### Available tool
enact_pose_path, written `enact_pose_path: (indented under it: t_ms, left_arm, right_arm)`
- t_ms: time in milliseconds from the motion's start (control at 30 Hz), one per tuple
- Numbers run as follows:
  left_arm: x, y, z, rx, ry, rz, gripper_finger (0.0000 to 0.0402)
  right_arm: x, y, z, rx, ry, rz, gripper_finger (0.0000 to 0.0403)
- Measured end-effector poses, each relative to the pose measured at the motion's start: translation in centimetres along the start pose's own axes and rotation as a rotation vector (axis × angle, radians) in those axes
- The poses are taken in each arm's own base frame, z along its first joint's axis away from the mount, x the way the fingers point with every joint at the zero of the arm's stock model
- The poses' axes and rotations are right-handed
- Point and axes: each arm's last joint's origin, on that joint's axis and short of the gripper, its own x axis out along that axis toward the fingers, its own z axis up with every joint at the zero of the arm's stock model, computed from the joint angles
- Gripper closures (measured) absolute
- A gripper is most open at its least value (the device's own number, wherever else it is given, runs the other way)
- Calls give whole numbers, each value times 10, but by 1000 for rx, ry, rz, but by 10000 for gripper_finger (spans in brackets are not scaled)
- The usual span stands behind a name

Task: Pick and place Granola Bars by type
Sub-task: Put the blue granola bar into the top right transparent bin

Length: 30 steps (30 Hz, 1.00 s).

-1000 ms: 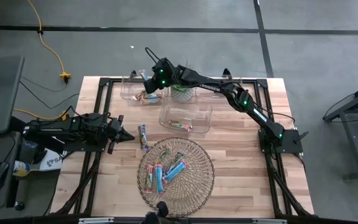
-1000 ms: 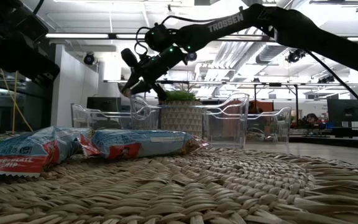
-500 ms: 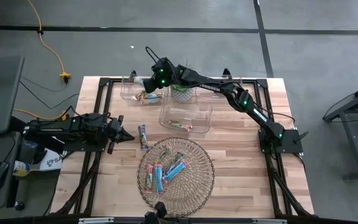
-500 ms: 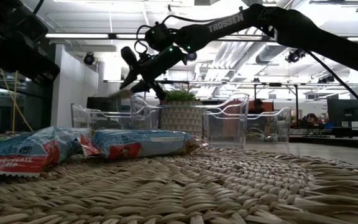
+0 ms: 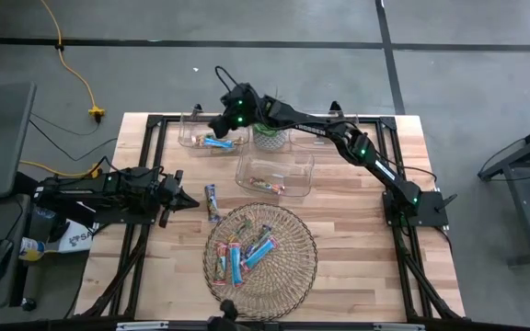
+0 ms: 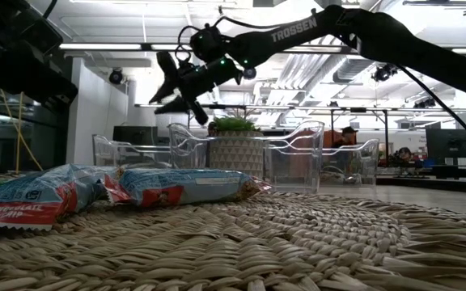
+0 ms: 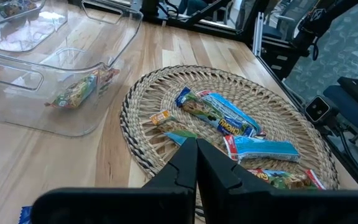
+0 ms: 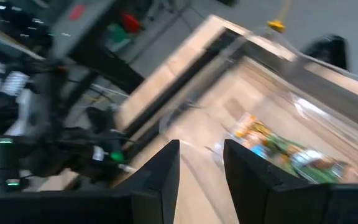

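My right gripper point(image 5: 219, 122) point(image 6: 176, 101) hovers open over the far-left clear bin point(image 5: 190, 138), with nothing between its fingers point(image 8: 160, 177). Granola bars point(image 5: 215, 142) point(image 8: 278, 149) lie in that bin, a blue one on top. One more bar lies in the middle clear bin point(image 5: 299, 170). Several bars point(image 5: 247, 250) point(image 7: 222, 121) rest flat on the round wicker tray point(image 5: 307, 267). One bar point(image 5: 212, 202) lies on the bare table between the tray and my left gripper point(image 5: 191, 199) point(image 7: 196, 152), which is shut and empty at the table's left.
A potted plant point(image 5: 270, 136) stands between the two far bins, close to my right arm. A further clear bin point(image 6: 350, 162) shows behind the middle one in the low view. Bare wood lies right of the tray and along the table's right side.
My right gripper has opened above the far-left bin and tipped its fingers up. The bar seen at its fingertips earlier has fallen out of them, and a blue bar now lies in that bin.
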Motion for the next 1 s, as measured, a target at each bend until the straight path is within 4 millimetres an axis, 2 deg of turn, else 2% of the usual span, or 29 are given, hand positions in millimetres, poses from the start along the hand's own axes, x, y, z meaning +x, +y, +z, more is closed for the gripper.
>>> enact_pose_path:
  t_ms: [267, 567, 833, 1000]
  left_arm:
    - [0, 0, 0, 0, -1, 4, 401]
    - [0, 0, 0, 0, -1, 4, 401]
    - [0, 0, 0, 0, -1, 3, 401]
    - [0, 0, 0, 0, 0, 3, 401]
  right_arm:
    - [0, 17, 10, -75, -76, 208, 295]
    - [-6, 32, 22, -71, -142, 419, 295]
    - [-7, 51, 19, -124, -161, 529, 295]
    - [-12, 71, 16, -176, -159, 552, 295]
